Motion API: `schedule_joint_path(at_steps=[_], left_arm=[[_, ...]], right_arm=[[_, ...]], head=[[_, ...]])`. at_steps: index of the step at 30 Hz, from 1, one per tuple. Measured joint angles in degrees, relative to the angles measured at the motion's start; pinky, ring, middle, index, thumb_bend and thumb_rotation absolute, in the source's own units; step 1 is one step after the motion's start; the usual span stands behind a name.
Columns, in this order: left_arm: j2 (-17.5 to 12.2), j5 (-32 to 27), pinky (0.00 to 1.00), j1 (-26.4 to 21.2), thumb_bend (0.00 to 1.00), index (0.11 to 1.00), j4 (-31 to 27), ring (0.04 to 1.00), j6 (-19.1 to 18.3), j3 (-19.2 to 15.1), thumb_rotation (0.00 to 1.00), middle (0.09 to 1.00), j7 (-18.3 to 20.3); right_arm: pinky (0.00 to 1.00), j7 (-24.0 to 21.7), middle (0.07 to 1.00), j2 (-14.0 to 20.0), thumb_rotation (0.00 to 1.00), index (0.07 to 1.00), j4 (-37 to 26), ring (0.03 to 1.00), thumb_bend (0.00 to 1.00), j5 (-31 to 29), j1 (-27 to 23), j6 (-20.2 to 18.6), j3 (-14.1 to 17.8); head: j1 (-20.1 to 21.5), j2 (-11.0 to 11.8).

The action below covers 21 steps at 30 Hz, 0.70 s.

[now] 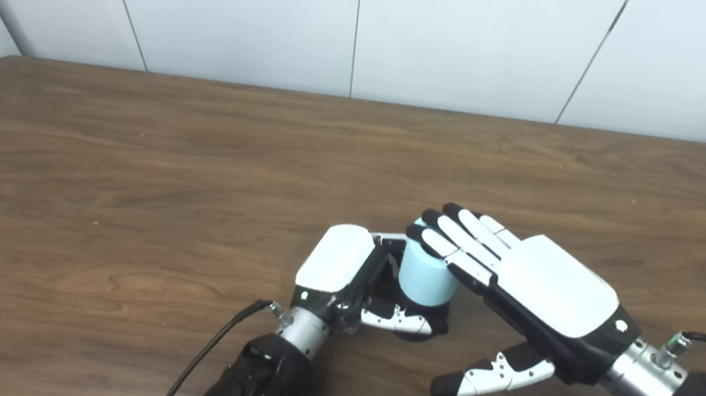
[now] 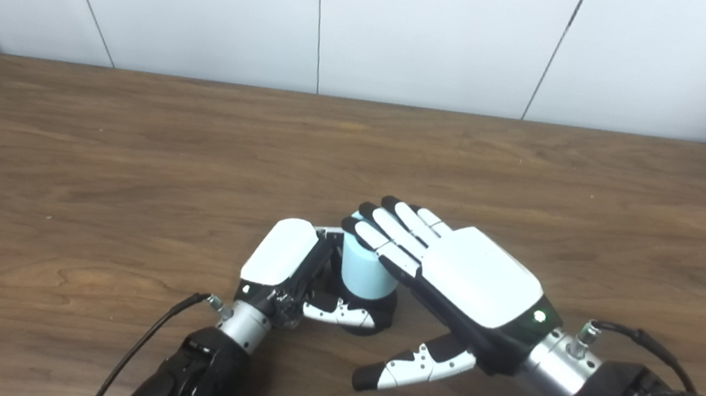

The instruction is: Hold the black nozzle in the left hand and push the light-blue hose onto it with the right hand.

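1. Left hand (image 1: pixel 345 270) is curled around the black nozzle (image 1: pixel 422 322) near the table's (image 1: pixel 128 186) front middle, its thumb lying across the dark base and its fingers wrapped round the far side
2. Right hand (image 1: pixel 547 300) holds nothing: its fingers (image 1: pixel 455 233) are stretched flat and close together, laid over the top of the light-blue hose (image 1: pixel 427 276), with the thumb hanging free below and well clear
3. Standing upright, the hose piece has its long axis vertical; its lower end sits on the nozzle, which touches the table
4. It is a short, smooth, matte cylinder in pale blue; the nozzle beneath looks glossy black and rounded, mostly hidden
5. Brown wood-grain covers the tabletop; both hands have white shells over black frames
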State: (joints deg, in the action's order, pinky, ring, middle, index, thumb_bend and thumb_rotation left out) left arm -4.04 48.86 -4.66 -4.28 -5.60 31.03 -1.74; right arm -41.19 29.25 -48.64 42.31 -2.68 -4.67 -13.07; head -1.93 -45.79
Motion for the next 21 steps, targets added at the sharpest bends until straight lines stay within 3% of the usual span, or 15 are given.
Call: schedule_joint_path(at_steps=[7,13,21], left_arm=[[0.13,-0.16,0.3,-0.03,0.47,0.518,-0.06,0.401,-0.17,-0.1,0.0,0.476,0.18],[0.15,-0.23,0.31,-0.03,0.47,0.515,-0.06,0.415,-0.17,-0.09,0.0,0.499,0.19],[0.14,-0.34,0.3,-0.01,0.47,0.516,-0.06,0.404,-0.16,-0.21,0.0,0.481,0.18]], right_arm=[[1.0,-2.25,1.0,-0.26,1.0,0.99,-1.7,1.0,0.65,-5.77,-3.18,-3.73,3.72],[1.0,-1.39,1.0,-2.19,1.0,0.989,-4.18,1.0,0.61,-9.68,-8.75,-7.26,8.7],[1.0,-0.38,1.0,-3.37,1.0,0.987,-4.17,1.0,0.61,-10.8,-9.17,-9.39,11.6]], head=[[-0.09,0.18],[-0.09,0.18],[-0.09,0.18]])
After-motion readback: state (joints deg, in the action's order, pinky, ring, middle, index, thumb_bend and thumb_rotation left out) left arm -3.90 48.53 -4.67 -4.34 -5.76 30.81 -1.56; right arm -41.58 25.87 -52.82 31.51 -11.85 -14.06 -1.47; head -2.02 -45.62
